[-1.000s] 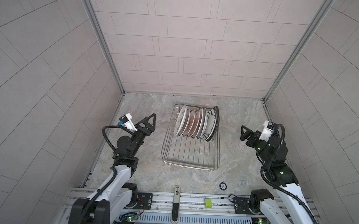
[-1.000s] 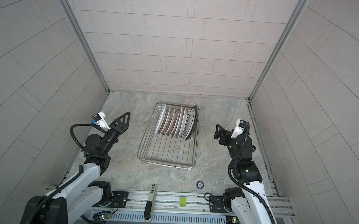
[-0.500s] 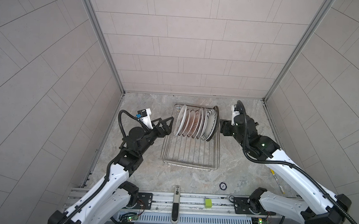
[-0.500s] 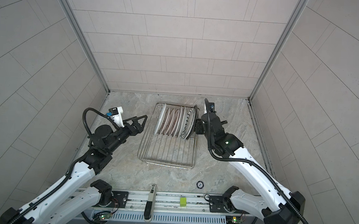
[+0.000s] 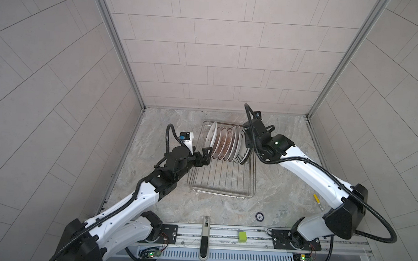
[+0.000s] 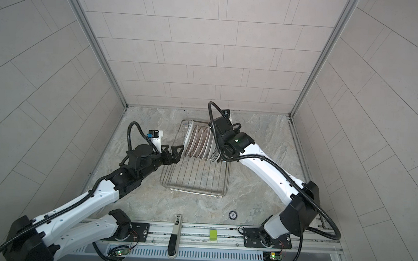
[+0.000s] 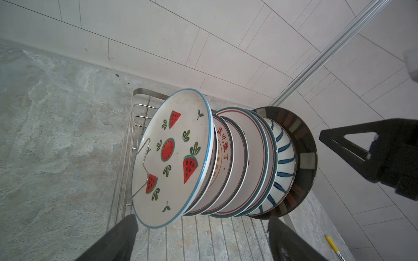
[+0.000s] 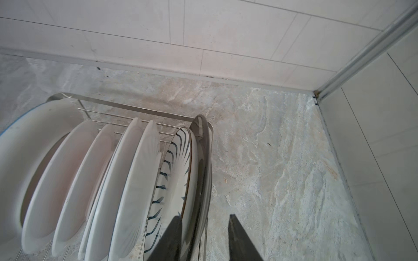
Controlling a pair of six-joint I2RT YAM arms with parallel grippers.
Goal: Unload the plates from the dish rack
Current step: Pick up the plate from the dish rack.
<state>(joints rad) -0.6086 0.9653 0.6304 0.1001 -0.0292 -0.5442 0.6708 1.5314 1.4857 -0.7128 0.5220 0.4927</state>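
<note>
A: Container?

B: Silver wire dish rack [image 5: 222, 179] on the grey marbled table [image 5: 290, 131]. Eight round ceramic plates [image 5: 227, 143] stand on edge in a row at its far end.

A: Order?

B: White watermelon-print plate [image 7: 174, 158] at the left-arm end. Dark glazed plate [image 7: 307, 158] at the right-arm end, with the white blue-striped plate [image 7: 283, 158] just inside it.

A: Claws?

B: Left claw [image 5: 205, 157] is spread wide, just beside the watermelon-print plate, holding nothing. Right claw [image 8: 203, 215] straddles the dark glazed plate's rim, fingers apart, gap on the outer side, so not pinching.

A: Clutter?

B: Yellow pen [image 5: 317, 200] lies by the right arm. Small black ring [image 5: 260, 216] on the table and green block [image 5: 242, 236] on the front rail [image 5: 221, 236], all apart from the dish rack.
</note>
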